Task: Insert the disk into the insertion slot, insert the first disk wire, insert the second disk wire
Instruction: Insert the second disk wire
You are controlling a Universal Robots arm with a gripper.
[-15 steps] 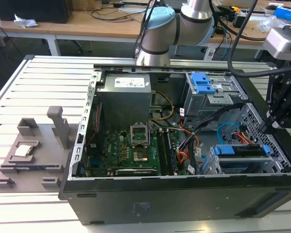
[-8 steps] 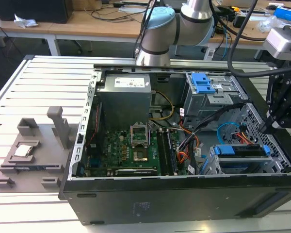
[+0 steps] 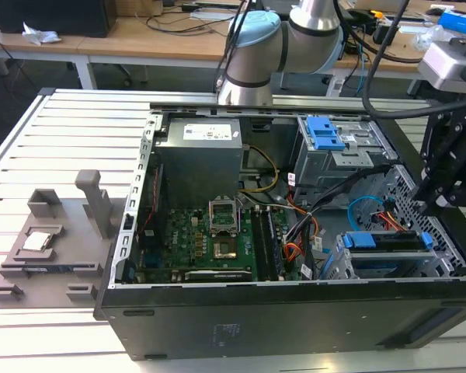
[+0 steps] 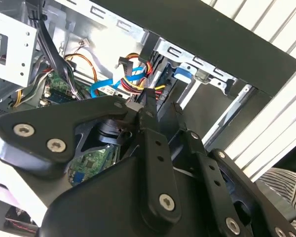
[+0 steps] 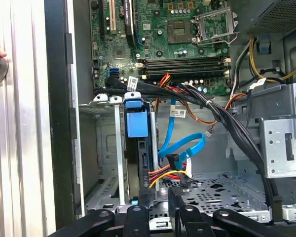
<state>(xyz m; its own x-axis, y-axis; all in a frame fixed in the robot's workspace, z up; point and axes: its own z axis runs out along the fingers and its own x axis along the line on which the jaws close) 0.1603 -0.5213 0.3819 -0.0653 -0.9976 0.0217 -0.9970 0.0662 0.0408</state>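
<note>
As I look along the arm, the black jointed metal gripper (image 4: 140, 107) sits closest to me, hanging over the end of the open black tower computer case (image 3: 256, 318) at the exterior view's right. It is partly open, but I cannot tell from here whether it is pinching anything. Just beyond it in the first wrist view lies a bundle of red, yellow and black power wires (image 5: 160, 174) and a flat bright blue data cable (image 5: 185, 144). Both end at connectors just beside the disk, and I cannot make out whether either is plugged in. The disk (image 5: 137, 123), a flat drive framed by a bright blue plastic carrier, is already seated in the insertion slot (image 5: 119, 163). That slot is the low grey perforated metal cage in the corner of the case below the gripper, and the carrier's blue tab shows at its mouth. Farther in lies the green motherboard (image 3: 210, 241), with the taller grey metal cage (image 3: 349, 155) carrying a blue ridged clip (image 3: 325, 134) near it. The grey box-shaped power supply (image 3: 198, 151) stands toward the back. Outside the case, on the white slatted table (image 3: 62, 132), a grey plastic fixture (image 3: 54, 233) rests at the exterior view's left
</note>
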